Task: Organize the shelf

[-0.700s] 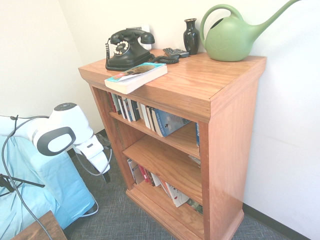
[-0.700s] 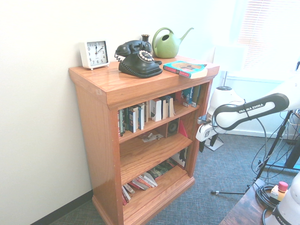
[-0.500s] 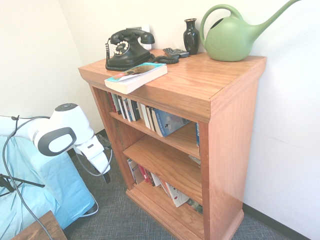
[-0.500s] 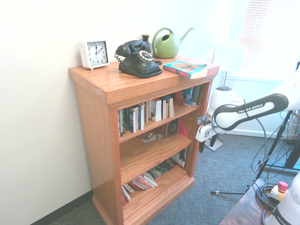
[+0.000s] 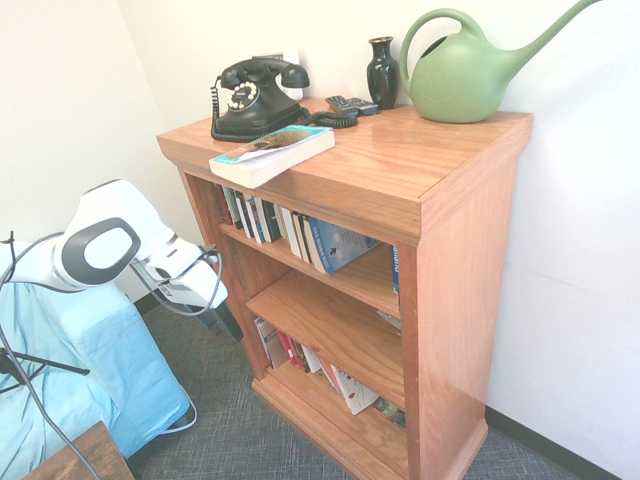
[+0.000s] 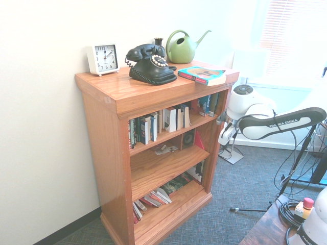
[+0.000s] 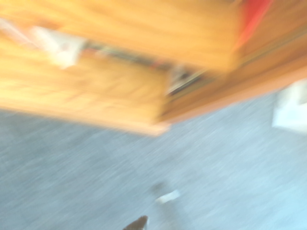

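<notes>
The shelf (image 5: 400, 160) is a reddish-brown wooden bookcase with a wide flat top and three open tiers. A paperback with a teal cover (image 5: 272, 152) lies flat at its front corner. Upright and leaning books (image 5: 290, 225) fill the upper tier. A few more books (image 5: 320, 365) lean in the bottom tier. My gripper (image 5: 226, 320) hangs just beside the shelf's outer side, at about middle-tier height. It is open with nothing in it. From the other side, the shelf (image 6: 122, 92) partly hides the gripper (image 6: 221, 120). The wrist view is blurred wood (image 7: 120, 91) above grey carpet.
On the top stand a black rotary telephone (image 5: 255, 95), a dark vase (image 5: 382, 72), a remote (image 5: 352, 104), a green watering can (image 5: 465, 75) and a white clock (image 6: 103, 58). A blue-covered block (image 5: 90, 370) and a wooden table corner (image 6: 276, 224) flank the carpet.
The arm has swung up and in toward the shelf. The gripper has risen a little beside the shelf's side.
</notes>
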### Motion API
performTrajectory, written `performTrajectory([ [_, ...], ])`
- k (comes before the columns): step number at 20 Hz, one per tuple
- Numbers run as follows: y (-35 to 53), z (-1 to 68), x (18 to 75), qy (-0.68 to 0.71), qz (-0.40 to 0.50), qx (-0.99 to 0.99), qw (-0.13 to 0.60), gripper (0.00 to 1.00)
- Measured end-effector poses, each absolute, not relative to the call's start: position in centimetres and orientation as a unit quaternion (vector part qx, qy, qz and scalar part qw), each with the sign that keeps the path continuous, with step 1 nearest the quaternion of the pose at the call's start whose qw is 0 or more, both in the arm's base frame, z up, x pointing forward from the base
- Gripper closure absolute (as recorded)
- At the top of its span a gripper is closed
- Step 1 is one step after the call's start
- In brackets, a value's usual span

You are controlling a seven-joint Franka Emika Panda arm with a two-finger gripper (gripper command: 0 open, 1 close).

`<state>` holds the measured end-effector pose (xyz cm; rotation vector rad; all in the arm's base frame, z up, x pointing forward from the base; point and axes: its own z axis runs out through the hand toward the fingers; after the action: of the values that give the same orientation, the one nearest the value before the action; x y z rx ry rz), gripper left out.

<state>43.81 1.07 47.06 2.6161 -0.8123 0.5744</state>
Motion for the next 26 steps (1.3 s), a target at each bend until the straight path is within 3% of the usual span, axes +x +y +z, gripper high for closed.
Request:
performTrajectory([
  [6,3.5,54.0,43.5,-0.207,0.311,0.885,0.276,0.00],
  [15,8.5,58.7,42.6,-0.125,0.423,0.774,0.454,0.00],
  [20,10.3,58.9,43.2,-0.082,0.447,0.752,0.477,0.00],
  [26,11.4,59.8,45.9,-0.023,0.477,0.760,0.441,0.00],
])
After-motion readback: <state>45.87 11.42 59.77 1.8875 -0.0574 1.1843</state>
